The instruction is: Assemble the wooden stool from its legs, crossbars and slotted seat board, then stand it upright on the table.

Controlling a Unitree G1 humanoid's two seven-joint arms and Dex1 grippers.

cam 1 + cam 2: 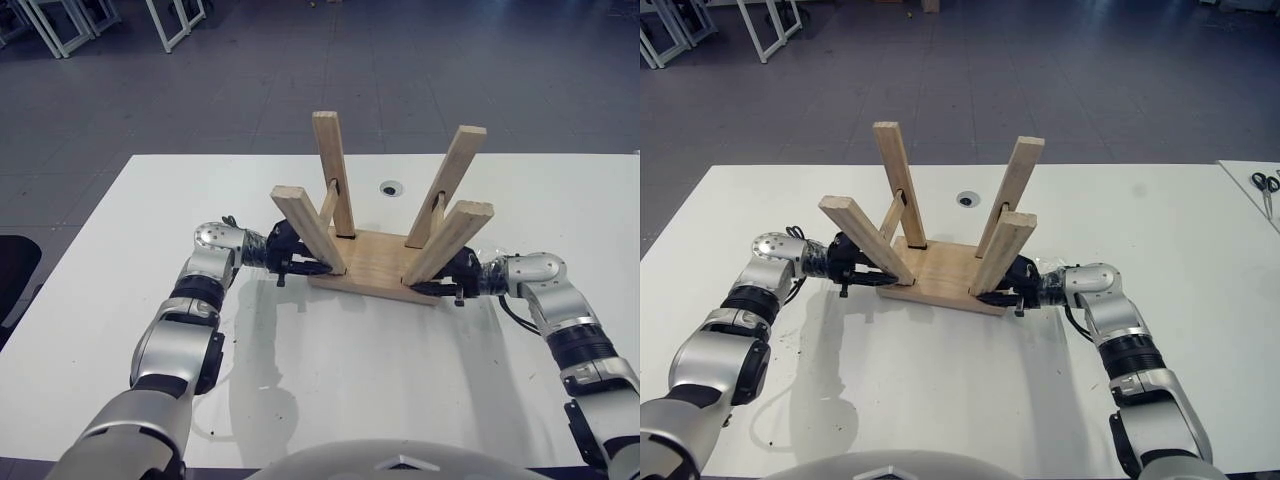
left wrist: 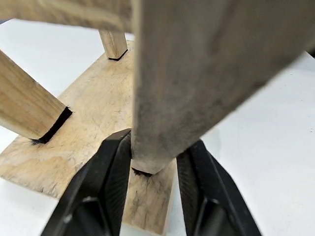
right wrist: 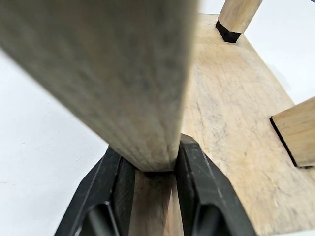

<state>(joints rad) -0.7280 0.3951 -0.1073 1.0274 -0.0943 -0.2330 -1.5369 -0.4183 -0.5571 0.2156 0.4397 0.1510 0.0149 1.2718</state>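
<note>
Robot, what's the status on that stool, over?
Left gripper shut on left near leg, right gripper shut on right near leg. Stool upside down, seat board on table, legs up. Round table hole behind, not touching.

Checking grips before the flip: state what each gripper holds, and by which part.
Left gripper clamps the near left leg, right gripper the near right leg, each at its base, where it meets the seat board.

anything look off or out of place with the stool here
The stool is upside down: its seat board lies flat on the table, all four legs pointing up and splayed outward. The left gripper clamps the near left leg at its base, the right gripper the near right leg. Nothing looks broken or spilled.
</note>
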